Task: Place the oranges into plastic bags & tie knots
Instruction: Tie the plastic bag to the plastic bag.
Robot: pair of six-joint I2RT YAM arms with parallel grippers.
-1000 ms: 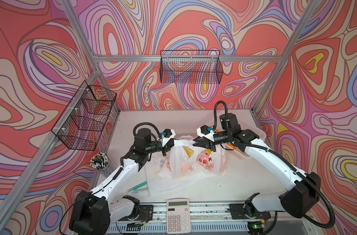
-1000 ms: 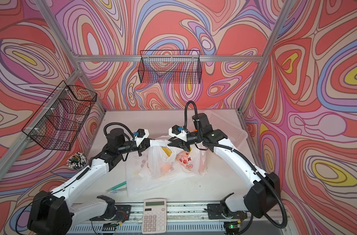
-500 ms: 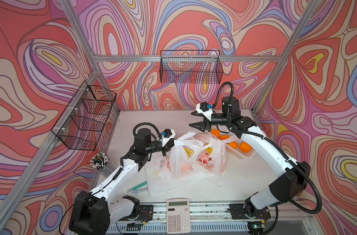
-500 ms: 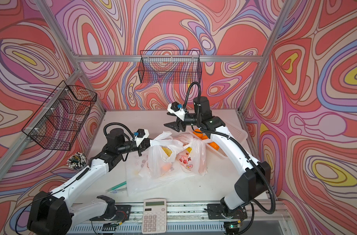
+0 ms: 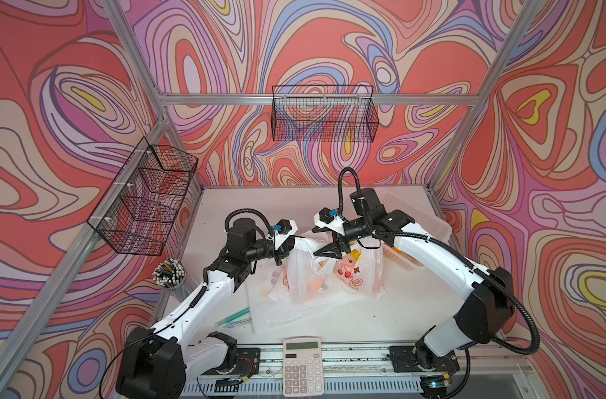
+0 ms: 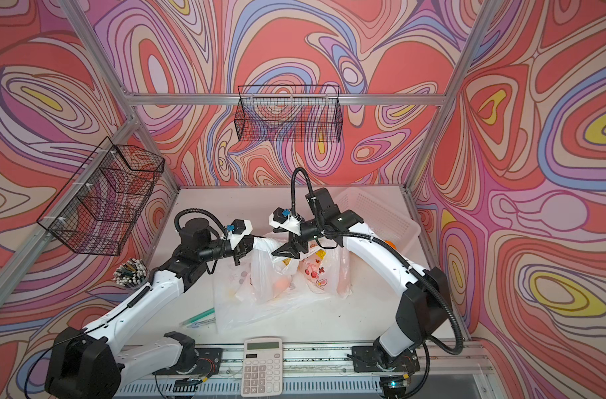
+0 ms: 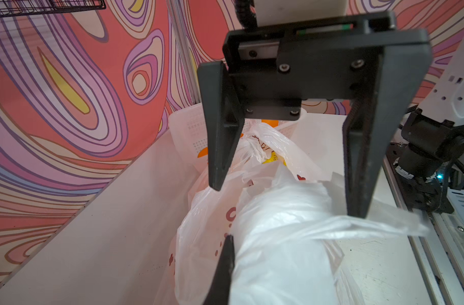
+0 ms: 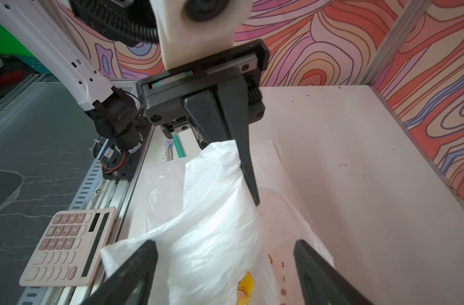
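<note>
Our left hand [image 5: 285, 249] is clamped on 1 handle loop [image 8: 220, 158] of the open bag [image 5: 303, 276]. It holds that loop up off the white surface [image 5: 381, 321], so the film hangs in a limp drape. Our right hand [image 7: 287, 196] hovers just across from it, above the bag's mouth, with its fingers spread wide and some of the film between them.

At least 1 orange [image 5: 316, 284] glows through the bag wall, sitting low. Just beside this bag stands a second bag [image 5: 358, 276], with a bunched twist [image 7: 254, 150] at its top that we take for a knot. A third bag [image 5: 294, 316] lies flat beneath both. Another orange [image 6: 392, 244] shows in the white basket [image 5: 429, 221] behind our right arm.

We judge the film thin, soft and slippery. It will crumple and slide rather than hold shape, and a flat pinch on the wall may slip or tear. The fruit weights the bottom, which should anchor the bag. The opposite handle, which we cannot pick out clearly, looks like the place to close, gathered into a rope.
</note>
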